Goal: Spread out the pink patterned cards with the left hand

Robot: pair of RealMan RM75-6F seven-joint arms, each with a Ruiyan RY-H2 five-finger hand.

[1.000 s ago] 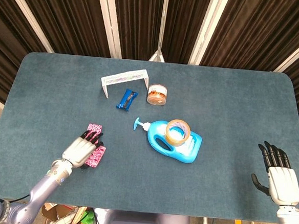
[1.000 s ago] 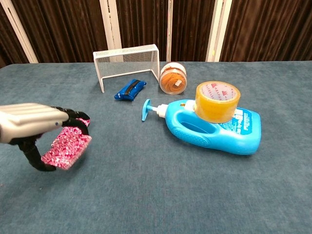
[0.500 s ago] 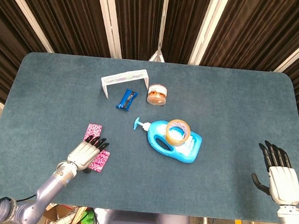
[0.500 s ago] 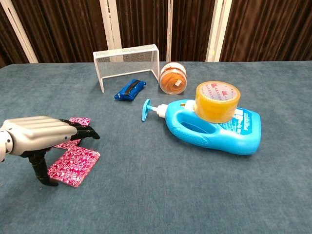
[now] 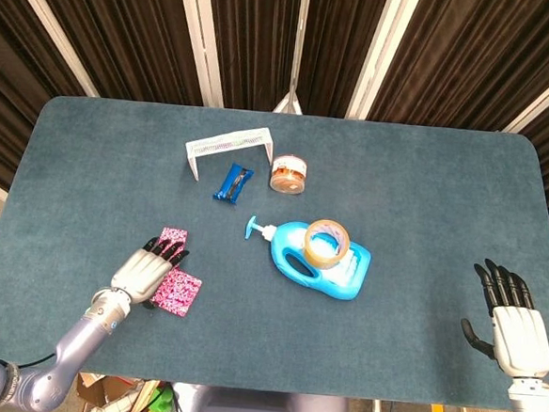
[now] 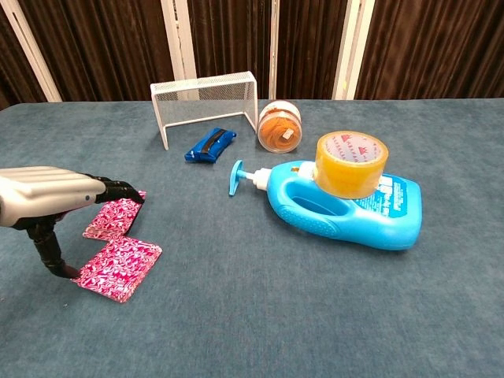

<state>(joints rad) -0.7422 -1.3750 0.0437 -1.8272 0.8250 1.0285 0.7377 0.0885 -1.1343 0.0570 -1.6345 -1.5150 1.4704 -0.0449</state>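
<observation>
Pink patterned cards (image 6: 118,268) lie flat beneath left hand (image 6: 47,201).

Even, bright overhead light; soft short shadows on the tabletop (image 5: 425,207), no glare, both views sharp.

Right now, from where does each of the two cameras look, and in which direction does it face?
Head view: high above the near edge, facing steeply down on the whole table; the left hand and right hand both show.
Chest view: low at the near edge, facing forward across the table toward the curtain; only the left hand shows, fingers over the pink patterned cards.
Shared: the cards, blue bottle with tape roll, wire rack.
</observation>
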